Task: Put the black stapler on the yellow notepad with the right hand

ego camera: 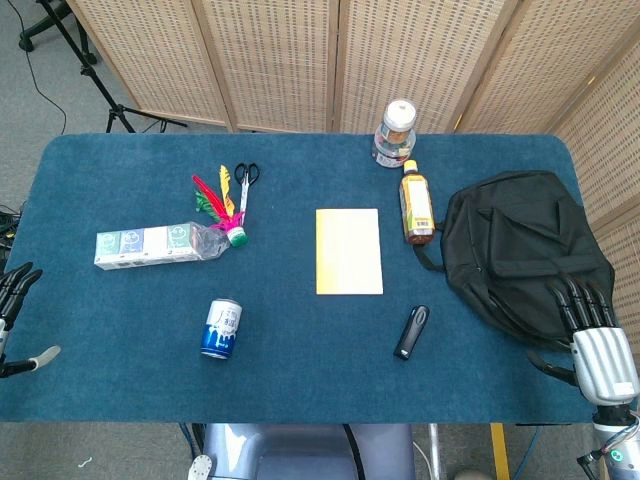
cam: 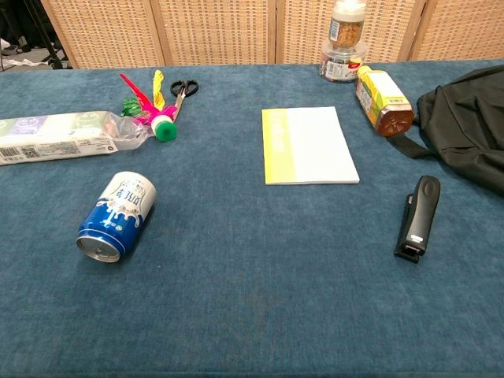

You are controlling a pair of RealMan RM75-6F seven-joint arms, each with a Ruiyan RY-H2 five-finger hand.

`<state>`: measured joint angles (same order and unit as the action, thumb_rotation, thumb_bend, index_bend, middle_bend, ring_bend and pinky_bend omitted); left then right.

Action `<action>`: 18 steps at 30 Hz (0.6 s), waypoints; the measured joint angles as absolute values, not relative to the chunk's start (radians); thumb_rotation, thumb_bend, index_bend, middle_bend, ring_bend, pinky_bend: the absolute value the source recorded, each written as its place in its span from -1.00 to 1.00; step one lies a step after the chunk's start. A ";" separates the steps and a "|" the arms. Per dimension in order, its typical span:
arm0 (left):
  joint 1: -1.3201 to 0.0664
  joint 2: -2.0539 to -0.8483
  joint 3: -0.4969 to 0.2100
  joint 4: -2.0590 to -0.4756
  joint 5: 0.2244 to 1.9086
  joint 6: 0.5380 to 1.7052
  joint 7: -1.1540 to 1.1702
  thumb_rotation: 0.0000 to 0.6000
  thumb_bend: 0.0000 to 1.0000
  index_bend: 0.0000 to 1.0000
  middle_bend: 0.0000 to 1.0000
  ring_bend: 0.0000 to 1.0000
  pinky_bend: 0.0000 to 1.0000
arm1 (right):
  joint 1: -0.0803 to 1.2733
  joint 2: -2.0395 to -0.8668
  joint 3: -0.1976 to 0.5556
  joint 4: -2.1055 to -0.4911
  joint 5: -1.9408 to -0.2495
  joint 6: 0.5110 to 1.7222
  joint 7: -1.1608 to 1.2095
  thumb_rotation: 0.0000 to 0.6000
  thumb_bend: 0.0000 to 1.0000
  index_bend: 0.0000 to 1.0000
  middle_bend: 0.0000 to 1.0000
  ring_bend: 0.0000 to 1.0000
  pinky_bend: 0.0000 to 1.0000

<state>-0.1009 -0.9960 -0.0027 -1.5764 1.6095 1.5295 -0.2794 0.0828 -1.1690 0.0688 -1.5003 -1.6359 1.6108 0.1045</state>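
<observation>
The black stapler [ego camera: 411, 332] [cam: 418, 216] lies flat on the blue table, toward the front and right of centre. The yellow notepad [ego camera: 349, 251] [cam: 309, 145] lies flat at the table's middle, behind and left of the stapler, with a gap between them. My right hand [ego camera: 590, 335] hovers at the table's front right corner, fingers spread and holding nothing, well to the right of the stapler. My left hand [ego camera: 14, 315] shows at the front left edge, fingers apart and empty. Neither hand appears in the chest view.
A black backpack [ego camera: 525, 250] [cam: 472, 126] lies right of the stapler. A tea bottle [ego camera: 416, 208] and a jar [ego camera: 397, 130] stand behind the notepad's right side. A blue can [ego camera: 221, 328], tissue pack [ego camera: 150, 245], shuttlecock [ego camera: 222, 210] and scissors [ego camera: 245, 180] occupy the left half.
</observation>
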 measured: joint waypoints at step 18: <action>-0.107 -0.986 -0.006 -1.593 1.578 1.495 -0.269 1.00 -1.00 -1.00 -1.00 -1.00 -1.00 | 0.187 -1.189 0.012 -1.411 -1.837 1.540 0.117 1.00 -1.00 -0.82 -1.00 -1.00 -1.00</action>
<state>-0.1069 -0.9865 -0.0063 -1.5928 1.5777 1.4954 -0.2687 0.1868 -1.1887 0.0123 -1.4107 -1.8374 1.5403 0.1166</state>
